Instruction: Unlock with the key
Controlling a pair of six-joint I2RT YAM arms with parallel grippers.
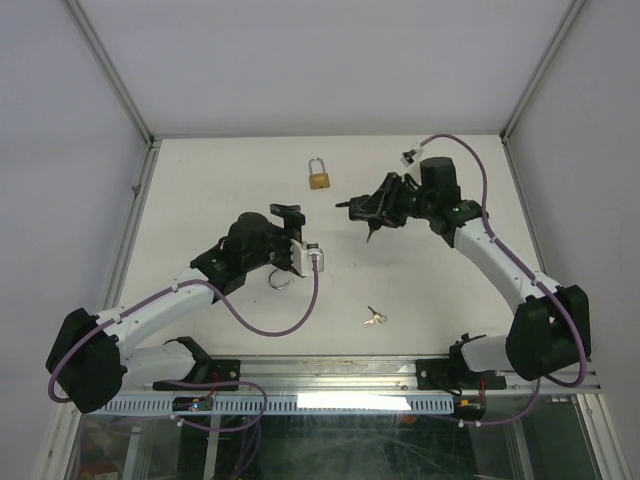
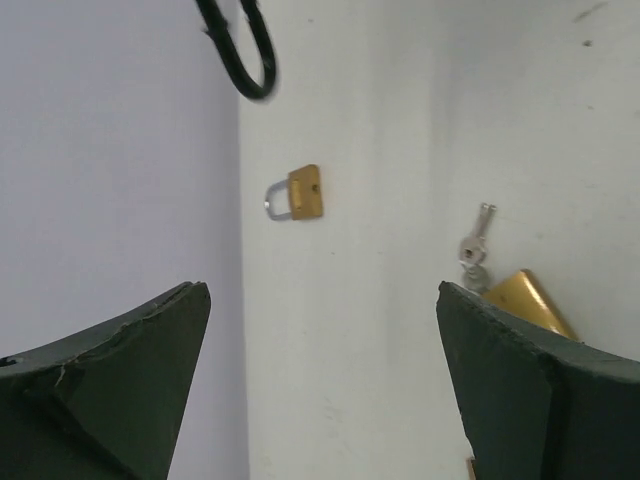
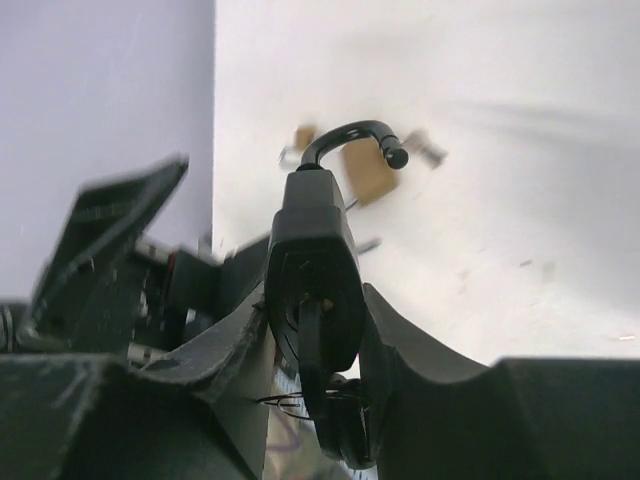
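Observation:
My right gripper [image 1: 375, 205] [image 3: 315, 300] is shut on a black padlock [image 1: 358, 210] [image 3: 312, 250] and holds it above the table. Its shackle [image 3: 350, 135] curves up to a free end. A dark key [image 3: 322, 350] sticks out of the keyhole in its underside, with a wire ring hanging below. My left gripper [image 1: 298, 228] [image 2: 322, 290] stands wide open with nothing between its fingers, just left of the black padlock. That shackle [image 2: 240, 55] shows at the top of the left wrist view.
A brass padlock [image 1: 318, 175] [image 2: 297, 193] lies at the far middle of the table. A loose bunch of silver keys [image 1: 374, 318] [image 2: 476, 245] lies near the front. Another brass piece [image 2: 527, 300] is half hidden behind my left gripper's right finger. Walls enclose the table.

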